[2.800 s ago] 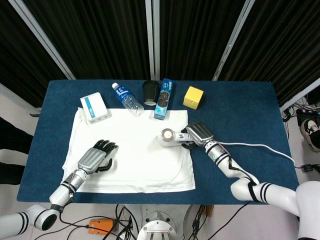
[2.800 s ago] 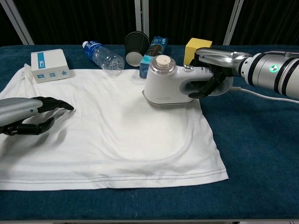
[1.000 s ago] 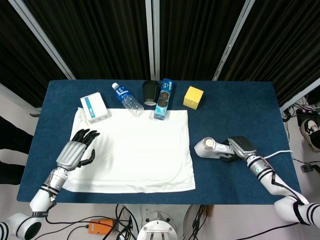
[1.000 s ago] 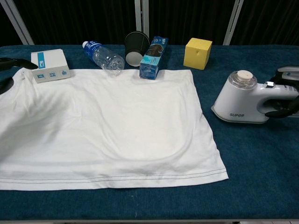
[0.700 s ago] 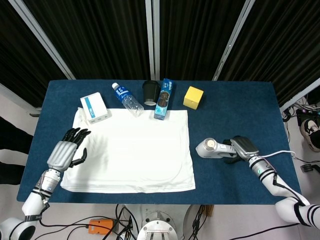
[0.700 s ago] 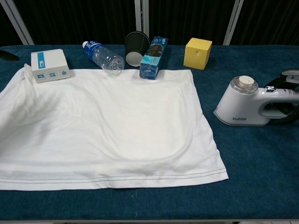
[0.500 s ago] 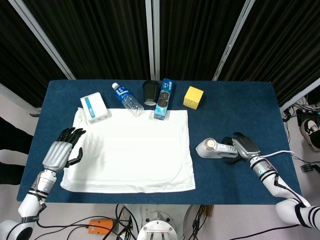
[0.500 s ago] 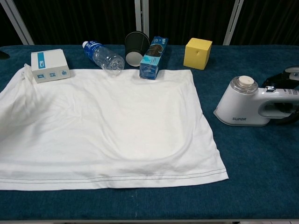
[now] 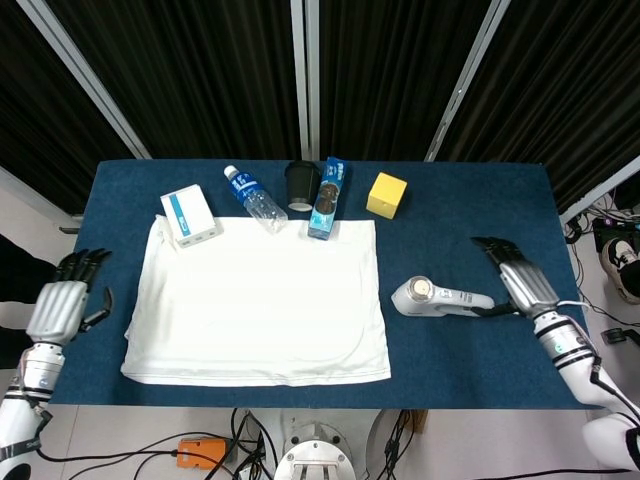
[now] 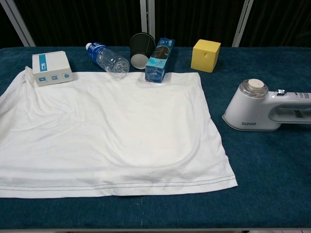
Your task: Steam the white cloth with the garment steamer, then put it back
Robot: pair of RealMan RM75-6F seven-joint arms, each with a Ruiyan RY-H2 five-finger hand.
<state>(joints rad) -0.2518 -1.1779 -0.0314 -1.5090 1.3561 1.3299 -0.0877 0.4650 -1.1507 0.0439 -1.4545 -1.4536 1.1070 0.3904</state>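
Note:
The white cloth (image 9: pixel 260 300) (image 10: pixel 107 131) lies spread flat on the blue table (image 9: pixel 460 210). To its right the white garment steamer (image 9: pixel 440 298) (image 10: pixel 265 112) stands on the bare tabletop, its handle pointing right. My right hand (image 9: pixel 520 278) hovers just right of the handle, open, fingers spread, not touching it. My left hand (image 9: pixel 62 302) hangs open off the table's left edge, away from the cloth. Neither hand shows in the chest view.
Along the back stand a white-and-blue box (image 9: pixel 190 216), a lying water bottle (image 9: pixel 252 198), a black cup (image 9: pixel 301 185), a blue snack pack (image 9: pixel 328 197) and a yellow cube (image 9: pixel 387 194). The steamer's white cord (image 9: pixel 585 305) runs off to the right.
My right hand has let go of the steamer's handle and pulled back to the right, opening. My left hand has drawn further left, off the table. The steamer has moved right, off the cloth onto the bare table.

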